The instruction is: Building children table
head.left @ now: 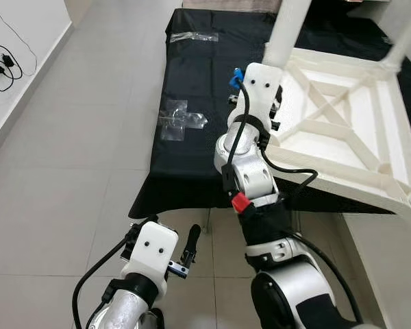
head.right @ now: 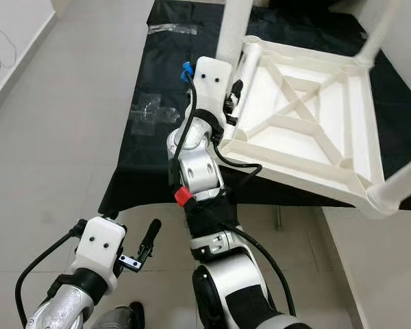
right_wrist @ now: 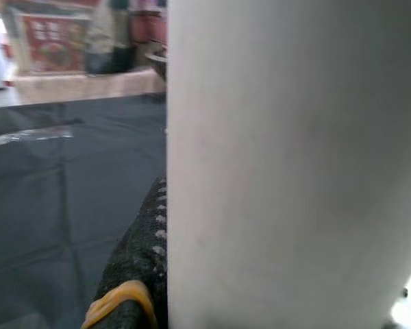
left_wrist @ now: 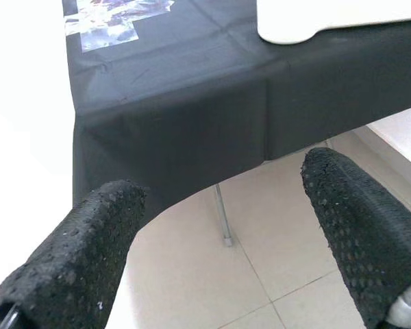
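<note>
I've got the children's table (head.left: 342,130) upside down on the black cloth (head.left: 192,147), its ribbed white underside facing up and cross-braced like an X inside a square frame. The round white leg (head.left: 285,31) at the near-left corner stands up out of the frame, smooth and matte.

My right gripper (head.right: 234,103) is up at that corner, partway up the leg. In the right wrist view the leg (right_wrist: 294,164) is a broad pale cylinder pressed against one dimpled black finger (right_wrist: 140,264), which carries a yellow band low down. I can only make out that one finger, so I cannot tell whether the grip is closed around the leg or merely resting beside it.

My left gripper (head.left: 185,253) hangs low over the beige floor tiles (head.left: 68,178), well apart from the table, just short of the cloth's draped edge. Its two fingers (left_wrist: 359,226) are spread wide with nothing between them, rough and pebbled like coarse rubber.

Strips of clear tape lie crinkled and shiny on the cloth, left of the table. A thin metal support leg (left_wrist: 221,219) shows below the cloth's hem.
</note>
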Motion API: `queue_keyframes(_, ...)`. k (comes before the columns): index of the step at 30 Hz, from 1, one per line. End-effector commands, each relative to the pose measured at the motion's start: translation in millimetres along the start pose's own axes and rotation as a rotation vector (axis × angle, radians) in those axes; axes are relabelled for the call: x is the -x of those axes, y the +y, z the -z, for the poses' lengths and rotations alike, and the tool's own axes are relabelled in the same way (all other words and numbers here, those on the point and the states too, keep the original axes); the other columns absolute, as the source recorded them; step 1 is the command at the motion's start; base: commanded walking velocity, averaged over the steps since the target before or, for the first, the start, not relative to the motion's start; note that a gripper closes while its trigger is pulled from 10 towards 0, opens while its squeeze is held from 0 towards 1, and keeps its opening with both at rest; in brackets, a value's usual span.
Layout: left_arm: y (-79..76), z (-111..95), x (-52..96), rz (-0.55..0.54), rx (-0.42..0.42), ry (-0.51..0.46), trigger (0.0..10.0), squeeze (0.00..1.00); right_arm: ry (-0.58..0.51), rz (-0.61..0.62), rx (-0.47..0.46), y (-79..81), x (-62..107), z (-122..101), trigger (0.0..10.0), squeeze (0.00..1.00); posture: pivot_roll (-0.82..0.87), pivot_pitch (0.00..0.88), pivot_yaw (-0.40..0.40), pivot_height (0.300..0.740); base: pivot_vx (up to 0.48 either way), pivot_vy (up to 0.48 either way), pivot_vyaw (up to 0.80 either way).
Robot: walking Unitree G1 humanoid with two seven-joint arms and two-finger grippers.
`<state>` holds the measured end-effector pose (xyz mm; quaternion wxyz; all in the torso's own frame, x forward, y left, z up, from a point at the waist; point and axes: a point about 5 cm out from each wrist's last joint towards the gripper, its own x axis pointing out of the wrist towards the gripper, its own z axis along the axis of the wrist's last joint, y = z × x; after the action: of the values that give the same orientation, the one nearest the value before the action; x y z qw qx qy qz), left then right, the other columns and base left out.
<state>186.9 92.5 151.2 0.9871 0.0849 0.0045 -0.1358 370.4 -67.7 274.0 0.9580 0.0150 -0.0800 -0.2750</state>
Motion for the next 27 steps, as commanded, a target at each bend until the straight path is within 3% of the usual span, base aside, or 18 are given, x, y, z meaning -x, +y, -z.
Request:
queue_keyframes(1,-1.2,7,0.6,0.001,-0.007,0.027,10.0,0.0,0.214,0.11,0.193,-13.9,1.4,61,10.0,0.0,0.09,0.216,-0.086,0.74,0.0,0.0,0.0)
queue_keyframes(5,-1.0,7,0.6,0.0,-0.007,0.027,10.0,0.0,0.218,0.054,0.157,-7.9,-0.4,57,10.0,0.0,0.08,0.214,-0.086,0.74,0.0,0.0,0.0)
queue_keyframes(7,-0.9,7,0.6,-0.001,-0.008,0.026,10.0,0.0,0.237,-0.158,0.04,7.9,-0.8,51,10.0,0.0,0.08,0.215,-0.089,0.74,0.0,0.0,0.0)
queue_keyframes(8,-0.9,7,0.6,-0.001,-0.008,0.026,10.0,0.0,0.237,-0.158,0.04,7.9,-0.8,51,10.0,0.0,0.08,0.215,-0.089,0.74,0.0,0.0,0.0)
queue_keyframes(9,-0.7,7,0.4,-0.001,-0.008,0.026,10.0,0.0,0.215,-0.28,-0.004,15.8,0.0,47,10.0,0.0,0.09,0.216,-0.087,0.74,0.0,0.0,0.0)
queue_keyframes(10,-0.7,7,0.4,-0.001,-0.008,0.026,10.0,0.0,0.215,-0.28,-0.004,15.8,0.0,47,10.0,0.0,0.09,0.216,-0.087,0.74,0.0,0.0,0.0)
queue_keyframes(12,-0.1,7,0.0,-0.002,-0.01,0.025,10.0,0.0,0.203,-0.588,-0.147,30.3,7.3,38,10.0,0.0,0.08,0.218,-0.083,0.74,0.0,0.0,0.0)
queue_keyframes(14,0.2,7,-0.4,-0.002,-0.011,0.025,10.0,0.0,0.199,-0.759,-0.238,37.4,13.5,32,10.0,0.0,0.08,0.218,-0.083,0.74,0.0,0.0,0.0)
queue_keyframes(20,1.0,7,-0.9,-0.002,-0.018,0.022,10.0,0.0,0.199,-0.833,-0.181,34.2,10.7,36,10.0,0.0,0.08,0.22,-0.079,0.74,0.0,0.0,0.0)
queue_keyframes(27,1.9,6,-1.5,-0.003,-0.024,0.018,10.0,0.0,0.207,-0.719,-0.127,22.6,-2.8,47,10.0,0.0,0.08,0.226,-0.076,0.74,0.0,0.0,0.0)
